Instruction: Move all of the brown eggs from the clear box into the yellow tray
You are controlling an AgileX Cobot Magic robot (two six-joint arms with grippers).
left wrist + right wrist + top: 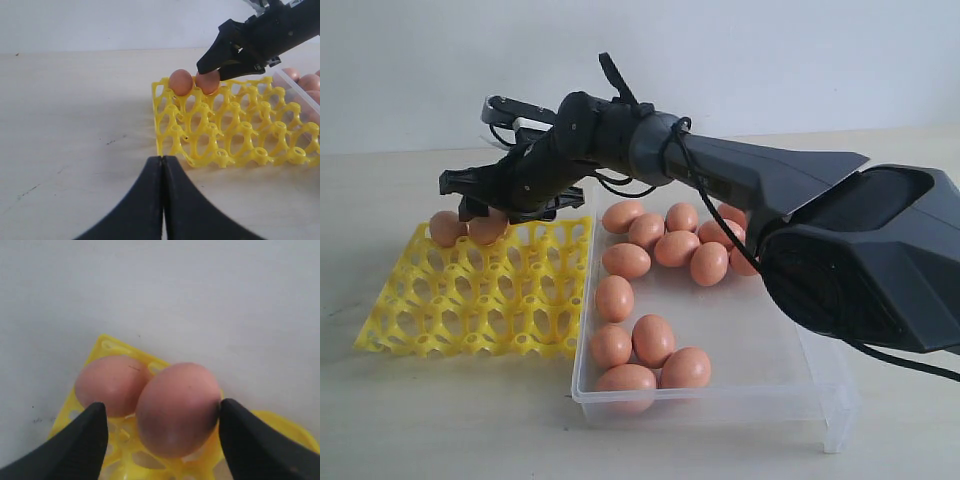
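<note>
Arm (740, 180) from the right is stretched across the scene; right gripper (161, 407) at the back left corner of the yellow tray (470, 300), jaws wide apart either side of an egg (177, 410) seated in a cup, one finger (250, 440) close against the shell, the other clear of it. Second egg (111, 385) sits in the corner cup itself, touching the first. Clear box (720, 398) lies just right of the tray, against its edge; about fourteen loose eggs (653, 340) in it, most bunched at the back, the others strung along its left side. Left gripper (162, 165) high over the table (75, 125), apart from the tray, fingers pressed together, holding nothing
</note>
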